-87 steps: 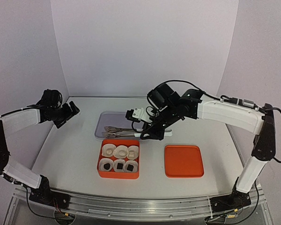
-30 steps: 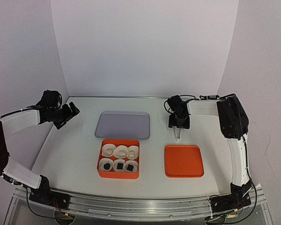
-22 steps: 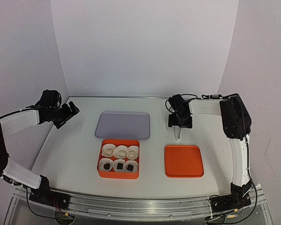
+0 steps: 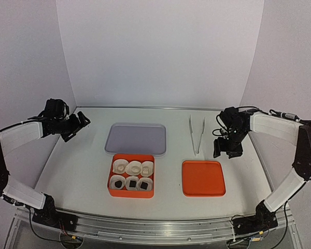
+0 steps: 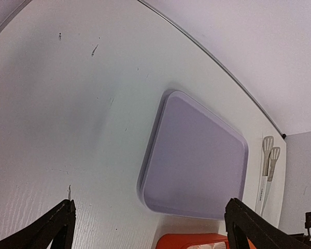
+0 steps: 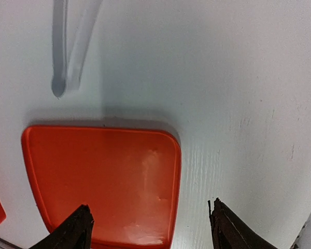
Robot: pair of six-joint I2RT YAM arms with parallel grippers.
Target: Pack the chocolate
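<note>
An orange box (image 4: 131,192) holds six white paper cups in two rows. The near row's cups each hold a dark chocolate chunk (image 4: 130,182). The far row's cups (image 4: 133,167) hold pale pieces, hard to tell from the paper. An orange lid (image 4: 203,178) lies right of the box and also shows in the right wrist view (image 6: 103,181). My right gripper (image 4: 224,152) (image 6: 150,228) is open and empty over the lid's far right corner. My left gripper (image 4: 81,120) (image 5: 150,228) is open and empty at the far left, above the table.
A lavender tray (image 4: 136,138) (image 5: 197,161) lies behind the box. White tongs (image 4: 197,133) (image 5: 267,171) (image 6: 67,52) lie on the table right of the tray, beyond the lid. White walls close in the back and sides.
</note>
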